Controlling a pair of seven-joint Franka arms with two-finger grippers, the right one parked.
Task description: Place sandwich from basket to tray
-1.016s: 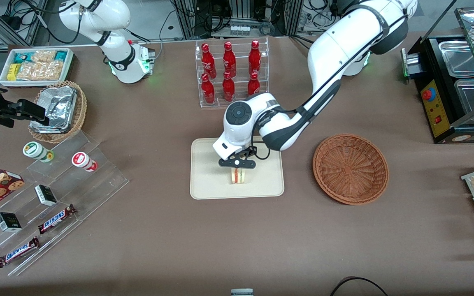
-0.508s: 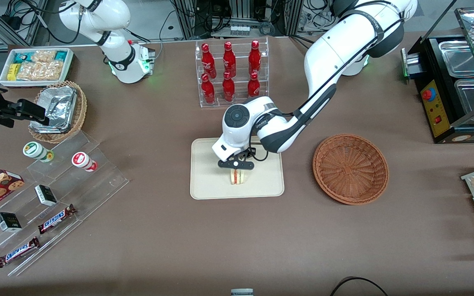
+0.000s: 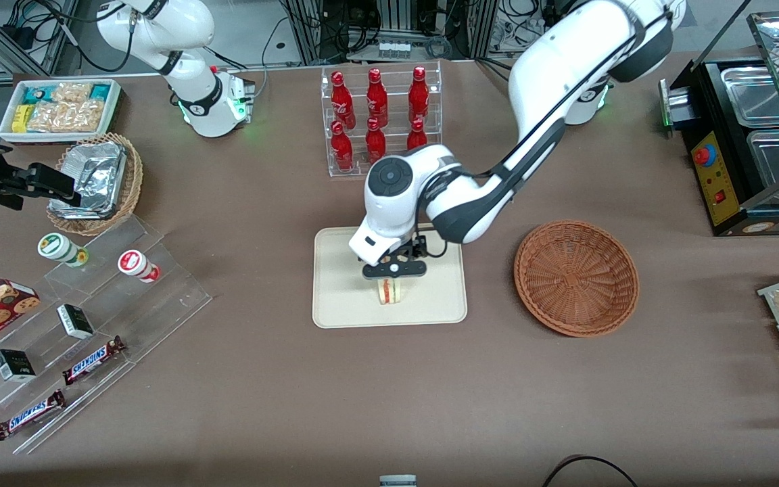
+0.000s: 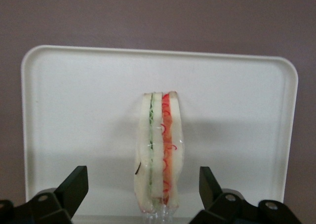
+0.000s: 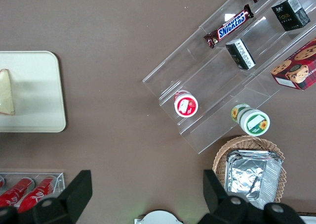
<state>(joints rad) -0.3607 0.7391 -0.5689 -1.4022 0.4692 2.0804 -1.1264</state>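
The sandwich [image 3: 390, 291] stands on its edge in the middle of the cream tray [image 3: 342, 304]. In the left wrist view the sandwich [image 4: 159, 155] shows its green and orange-red layers on the tray [image 4: 74, 95]. My left gripper [image 3: 393, 270] is just above the sandwich, open, with one finger on each side and a clear gap to the bread; its fingertips [image 4: 74, 184] do not touch it. The reddish-brown basket [image 3: 576, 276] lies empty beside the tray, toward the working arm's end. The right wrist view shows the tray [image 5: 34, 90] with the sandwich [image 5: 6, 93] at its border.
A clear rack of red bottles [image 3: 377, 118] stands farther from the camera than the tray. A tiered acrylic stand with snacks [image 3: 85, 318] and a tan basket of foil containers [image 3: 95, 179] lie toward the parked arm's end. A black hot-food case [image 3: 748, 135] is at the working arm's end.
The gripper has risen slightly above the sandwich and the arm's elbow has lifted. The sandwich stays standing on the tray in the same spot.
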